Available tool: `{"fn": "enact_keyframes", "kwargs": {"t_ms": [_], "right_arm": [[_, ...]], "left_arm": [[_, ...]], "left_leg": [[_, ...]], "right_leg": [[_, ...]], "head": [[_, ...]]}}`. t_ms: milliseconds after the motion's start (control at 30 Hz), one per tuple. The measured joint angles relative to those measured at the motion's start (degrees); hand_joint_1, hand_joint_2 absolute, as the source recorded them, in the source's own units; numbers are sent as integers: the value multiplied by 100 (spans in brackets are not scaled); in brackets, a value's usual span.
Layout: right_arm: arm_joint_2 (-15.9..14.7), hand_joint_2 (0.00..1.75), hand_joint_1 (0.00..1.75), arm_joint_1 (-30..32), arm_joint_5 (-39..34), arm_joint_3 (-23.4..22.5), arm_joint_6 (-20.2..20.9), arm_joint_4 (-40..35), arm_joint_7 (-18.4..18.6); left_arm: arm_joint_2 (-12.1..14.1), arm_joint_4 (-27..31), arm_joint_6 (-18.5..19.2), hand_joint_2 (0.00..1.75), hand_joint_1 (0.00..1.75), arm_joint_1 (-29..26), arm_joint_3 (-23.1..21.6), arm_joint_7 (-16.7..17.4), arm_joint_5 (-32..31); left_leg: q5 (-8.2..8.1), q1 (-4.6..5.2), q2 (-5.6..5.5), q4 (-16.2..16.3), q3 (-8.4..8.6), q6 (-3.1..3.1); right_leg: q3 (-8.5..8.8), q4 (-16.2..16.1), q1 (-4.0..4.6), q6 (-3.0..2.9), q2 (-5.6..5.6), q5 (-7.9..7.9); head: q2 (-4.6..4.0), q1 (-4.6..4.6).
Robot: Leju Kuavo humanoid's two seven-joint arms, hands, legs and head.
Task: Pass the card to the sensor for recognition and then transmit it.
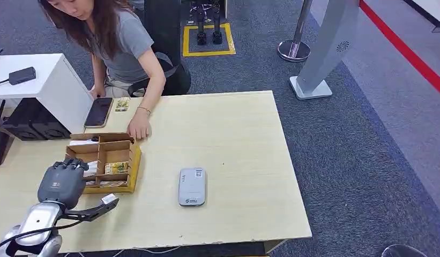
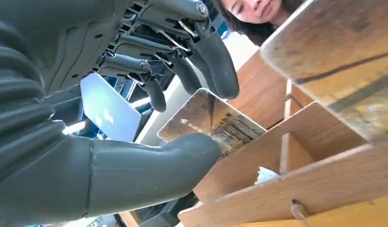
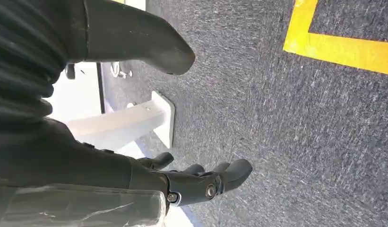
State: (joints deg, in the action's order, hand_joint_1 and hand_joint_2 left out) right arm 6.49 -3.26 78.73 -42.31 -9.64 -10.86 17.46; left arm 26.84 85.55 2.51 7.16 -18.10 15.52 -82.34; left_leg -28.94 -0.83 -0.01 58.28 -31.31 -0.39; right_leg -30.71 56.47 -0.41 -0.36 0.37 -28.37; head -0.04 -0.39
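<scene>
The left hand [image 1: 61, 183] hovers over the near edge of the wooden card organizer [image 1: 133, 166], the landmark for this scene, its fingers [image 2: 215, 56] and thumb spread to either side of a picture-printed card [image 2: 215, 124] that stands upright in one compartment. The card stands on edge, probably so that a thumb and fingers can close on its two faces. In the left wrist view the thumb sits just beside the card and the fingertips are near its top edge, but whether they actually press it cannot be told. The hand looks parted and not yet clamped.

The grey card reader [image 1: 192, 186] lies flat on the table [image 1: 244, 139], to the right of the organizer and well apart from it, likely within reach of a short swing. A person's hand [image 1: 138, 130] rests on the table just behind the organizer, with a phone [image 1: 98, 112] beyond it.

The right hand [image 3: 201, 182] hangs over grey carpet, away from the organizer, fingers loosely curled and holding nothing.

A pale blue-white card-like shape [image 2: 109, 109] shows behind the left hand's fingers; what it is stays unclear. The organizer's other compartments hold items too small to identify.
</scene>
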Motion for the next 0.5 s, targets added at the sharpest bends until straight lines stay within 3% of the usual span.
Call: {"fn": "enact_keyframes", "kwargs": {"t_ms": [500], "right_arm": [[0,175,0,0,57,-87,-7,0,33]], "left_arm": [[2,0,9,175,175,0,59,2,-44]], "left_leg": [[0,0,0,0,0,0]], "right_leg": [[0,0,0,0,0,0]], "head": [[0,0]]}}
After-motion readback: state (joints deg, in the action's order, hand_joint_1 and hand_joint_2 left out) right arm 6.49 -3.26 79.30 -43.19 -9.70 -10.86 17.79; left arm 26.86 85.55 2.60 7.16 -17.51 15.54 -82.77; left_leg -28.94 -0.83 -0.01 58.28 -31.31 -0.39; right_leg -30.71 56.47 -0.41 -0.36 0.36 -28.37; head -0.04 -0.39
